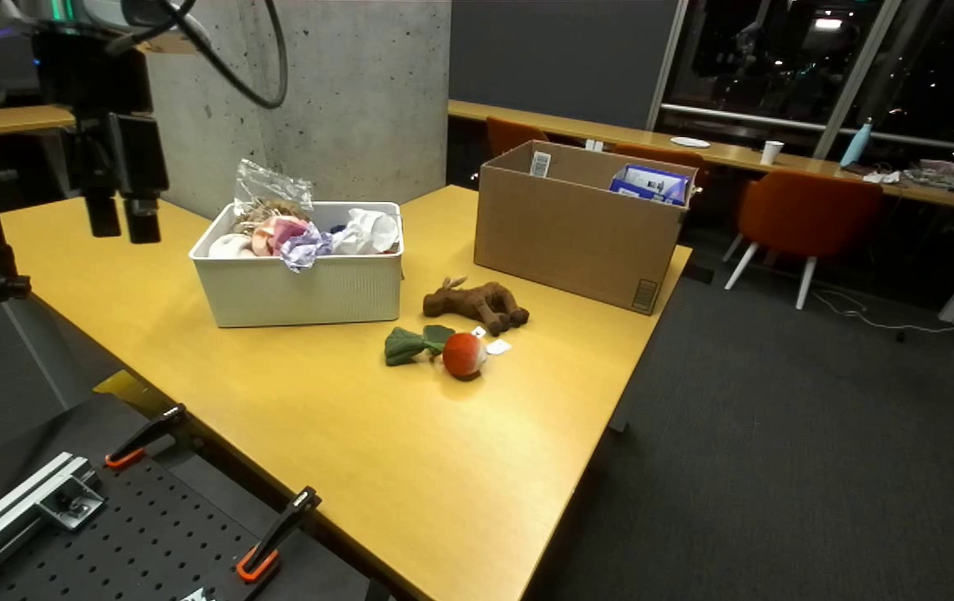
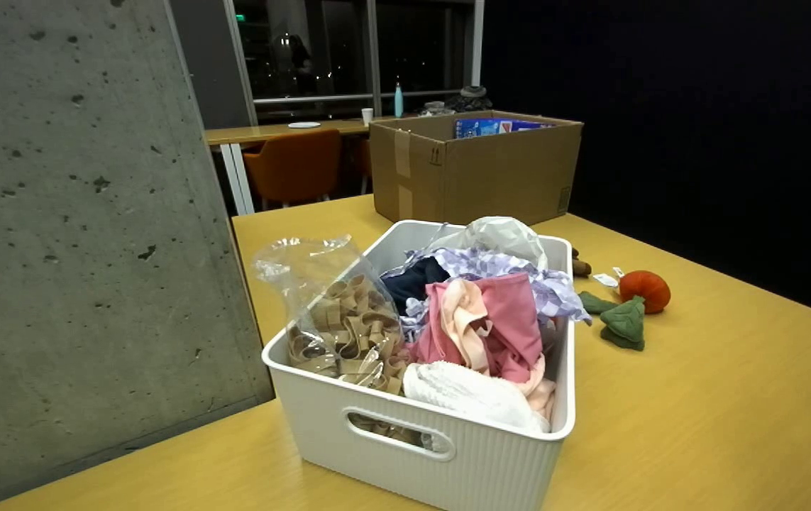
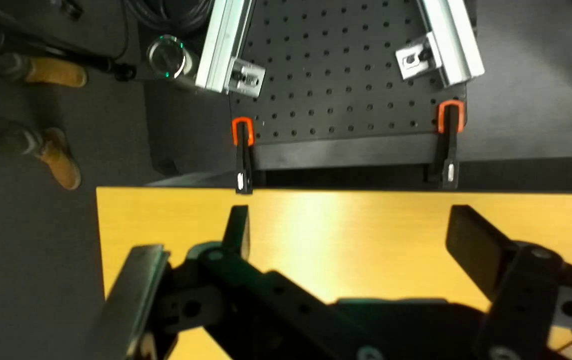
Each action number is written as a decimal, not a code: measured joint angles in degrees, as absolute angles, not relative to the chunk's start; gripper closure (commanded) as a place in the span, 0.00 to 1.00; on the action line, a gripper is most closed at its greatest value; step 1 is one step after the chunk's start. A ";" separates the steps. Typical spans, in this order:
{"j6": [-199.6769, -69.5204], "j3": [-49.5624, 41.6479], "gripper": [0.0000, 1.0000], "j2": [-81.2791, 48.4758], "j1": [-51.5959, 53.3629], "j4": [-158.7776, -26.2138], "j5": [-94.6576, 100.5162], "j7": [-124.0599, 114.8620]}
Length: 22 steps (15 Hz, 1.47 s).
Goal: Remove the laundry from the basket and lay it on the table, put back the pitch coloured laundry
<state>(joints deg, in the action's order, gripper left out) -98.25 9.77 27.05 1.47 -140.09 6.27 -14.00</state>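
The white basket (image 1: pixel 301 292) stands on the yellow table (image 1: pixel 301 392), and it also shows in an exterior view (image 2: pixel 504 465). Heaped in it are a pink cloth (image 2: pixel 519 312), a peach cloth (image 2: pixel 463 319), a lavender patterned cloth (image 2: pixel 558 287), a white cloth (image 2: pixel 462 394) and a dark navy cloth (image 2: pixel 416 282). What lies beneath is hidden. My gripper (image 1: pixel 124 229) hangs in the air to the left of the basket in an exterior view. In the wrist view the gripper (image 3: pixel 352 230) is open and empty, with bare table below. The basket is out of the wrist view.
A clear bag of brown strips (image 2: pixel 355 326) and a white plastic bag (image 2: pixel 511 238) are also in the basket. A brown plush toy (image 1: pixel 481 305) and a red-green plush vegetable (image 1: pixel 461 355) lie beside it. A cardboard box (image 1: pixel 577 238) stands behind. Clamps (image 3: pixel 243 160) sit near the table edge.
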 measured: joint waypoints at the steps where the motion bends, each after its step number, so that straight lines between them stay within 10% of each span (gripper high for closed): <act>1: -100.55 10.37 0.00 24.64 1.50 -138.00 8.07 -14.48; 22: -122.98 8.59 0.00 -38.19 18.18 -79.00 38.76 -24.82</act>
